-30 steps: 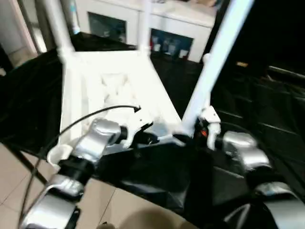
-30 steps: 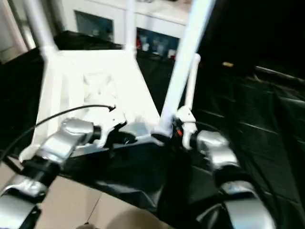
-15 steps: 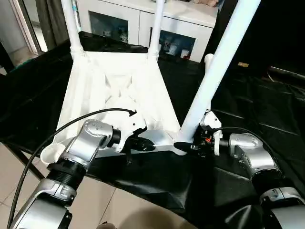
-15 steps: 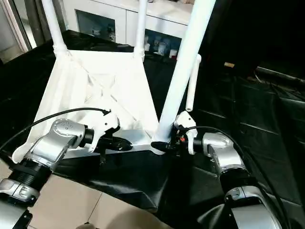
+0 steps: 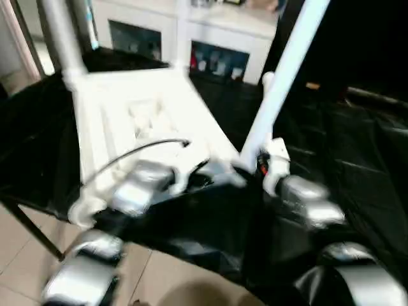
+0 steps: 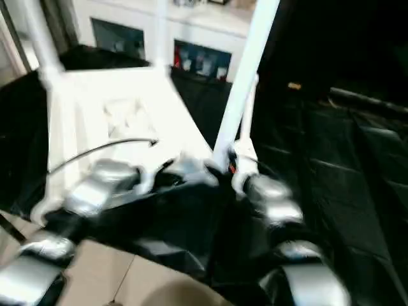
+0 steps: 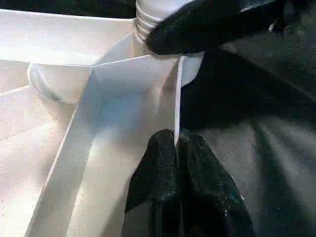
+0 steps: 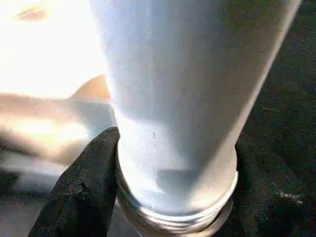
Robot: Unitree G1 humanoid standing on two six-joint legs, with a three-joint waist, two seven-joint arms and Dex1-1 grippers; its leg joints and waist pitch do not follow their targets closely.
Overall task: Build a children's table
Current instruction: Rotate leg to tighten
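Since half a second ago the head camera has swung, so the whole scene sits lower and further left in the picture; the grippers hold the same grips as before.

The white tabletop (image 5: 137, 118) lies upside down, ribbed underside up, on a black-covered surface (image 5: 357, 159). Two legs stand upright in its far corner sockets: one at the far left (image 5: 60, 38), one at the far right (image 5: 183, 32). A third leg (image 5: 280, 83) rises at a slant from the near right corner.

The right gripper (image 8: 173, 197) is clamped on the threaded base of that leg, one black finger (image 8: 81, 192) pressed against each side of the tube just above the screw ridges. In the left wrist view its finger (image 7: 212, 24) shows wrapped round the threaded end (image 7: 148, 15) right at the corner socket.

The left gripper (image 7: 177, 148) is pinched together on the thin near edge wall of the tabletop (image 7: 123, 79), beside that same corner, the plastic rim caught between its two fingertips.

A white cabinet with glass doors (image 5: 217, 57) stands behind the work.
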